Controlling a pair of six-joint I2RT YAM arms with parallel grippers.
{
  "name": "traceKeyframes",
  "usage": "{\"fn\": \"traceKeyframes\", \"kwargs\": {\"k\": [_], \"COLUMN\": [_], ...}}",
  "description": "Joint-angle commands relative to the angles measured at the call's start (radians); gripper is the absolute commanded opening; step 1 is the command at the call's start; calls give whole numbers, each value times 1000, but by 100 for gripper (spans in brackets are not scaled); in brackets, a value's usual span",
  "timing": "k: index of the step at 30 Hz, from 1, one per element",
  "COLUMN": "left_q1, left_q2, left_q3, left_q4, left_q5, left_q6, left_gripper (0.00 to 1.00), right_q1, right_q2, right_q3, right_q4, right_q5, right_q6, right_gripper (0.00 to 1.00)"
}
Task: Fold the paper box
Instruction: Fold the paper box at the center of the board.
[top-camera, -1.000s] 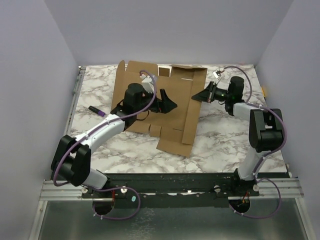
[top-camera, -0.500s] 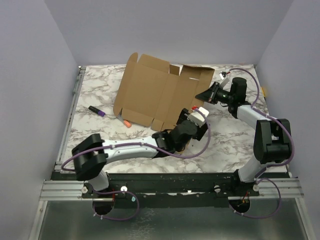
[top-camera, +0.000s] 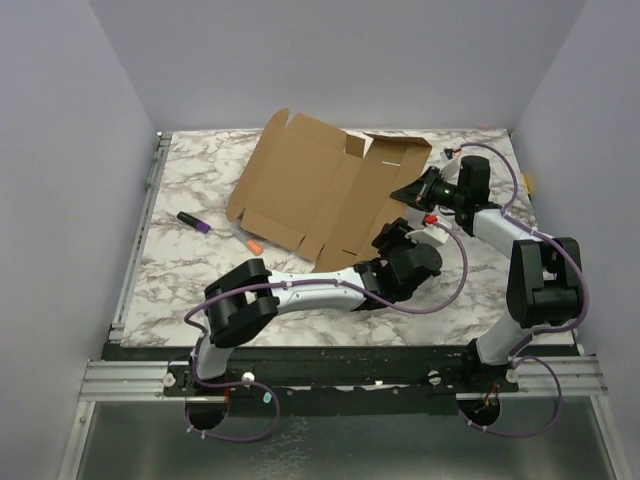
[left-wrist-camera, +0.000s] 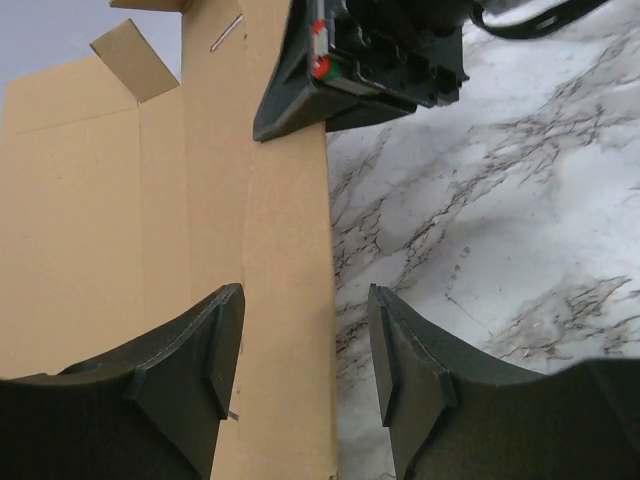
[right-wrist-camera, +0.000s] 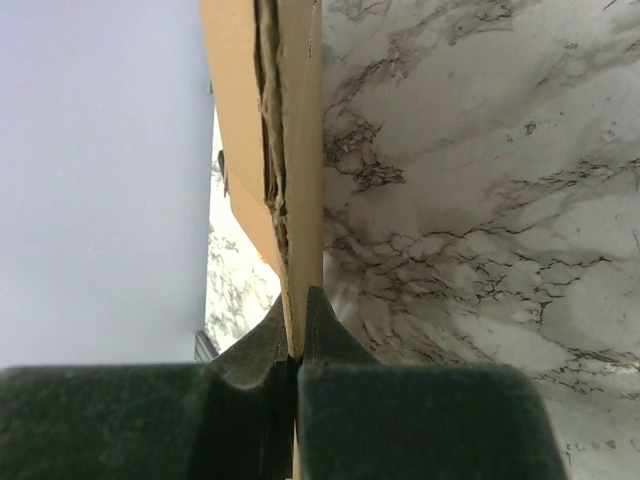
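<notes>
Pinching the box (top-camera: 315, 185) by its right edge, the right gripper (right-wrist-camera: 297, 345) is clamped tight; the box is held up, tilted, far-centre over the table (top-camera: 190, 275); the left gripper (left-wrist-camera: 305, 320) hovers, jaws apart, astride that edge

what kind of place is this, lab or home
Probably a lab robot cell: plain walls box in a marble-pattern table, and an aluminium rail at its near edge carries the left arm and right arm.

Left of the paper box (top-camera: 300, 185) a purple marker (top-camera: 193, 221) and an orange-tipped pen (top-camera: 252, 243) obstruct, the left gripper (top-camera: 385, 237) and right gripper (top-camera: 410, 192) crowd its right edge, and the marble in front of it lies open.
</notes>
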Motion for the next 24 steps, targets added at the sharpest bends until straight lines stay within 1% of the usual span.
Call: {"fn": "traceKeyframes", "kwargs": {"k": [1, 6, 7, 8, 9, 10, 14, 17, 19, 20, 21, 22, 23, 24], "left_q1": [-10, -10, -11, -10, -8, -7, -8, -6, -8, -7, -9, -8, -8, -8], "left_q2": [68, 98, 108, 119, 133, 148, 171, 158, 134, 124, 119, 117, 118, 121], "left_q3": [45, 45, 48, 53, 61, 70, 95, 103, 93, 88, 86, 84, 83, 82], "left_q4": [-67, -70, -69, -68, -70, -71, -81, -80, -80, -83, -89, -93, -102, -106], "left_q5": [-84, -84, -97, -112, -124, -140, -173, -181, -146, -128, -132, -137, -138, -132], "left_q6": [63, 90, 109, 130, 162, 195, 262, 261, 230, 217, 202, 200, 204, 208], "left_gripper": [58, 58, 53, 36, 12, 0, 0, 0, 0, 9, 40, 62, 70, 70], "right_q1": [4, 4, 4, 4, 4, 4, 4, 3, 4, 4, 4, 4, 4, 3], "right_q2": [-17, -20, -20, -19, -20, -20, -26, -34, -35, -36, -37, -37, -38, -37], "right_q3": [29, 27, 24, 23, 24, 26, 26, 17, 17, 16, 17, 15, 15, 14], "right_q4": [-14, -8, -7, -9, -11, -12, -10, 2, 4, 3, 4, 5, 8, 10], "right_q5": [16, 2, 4, 5, 5, 3, -6, -9, -13, -13, -14, -16, -18, -20], "right_q6": [47, 85, 93, 99, 103, 108, 121, 134, 136, 138, 138, 139, 141, 144], "right_gripper": [0, 1, 0, 0, 0, 0, 0, 0, 0, 0, 0, 0, 0, 0]}}
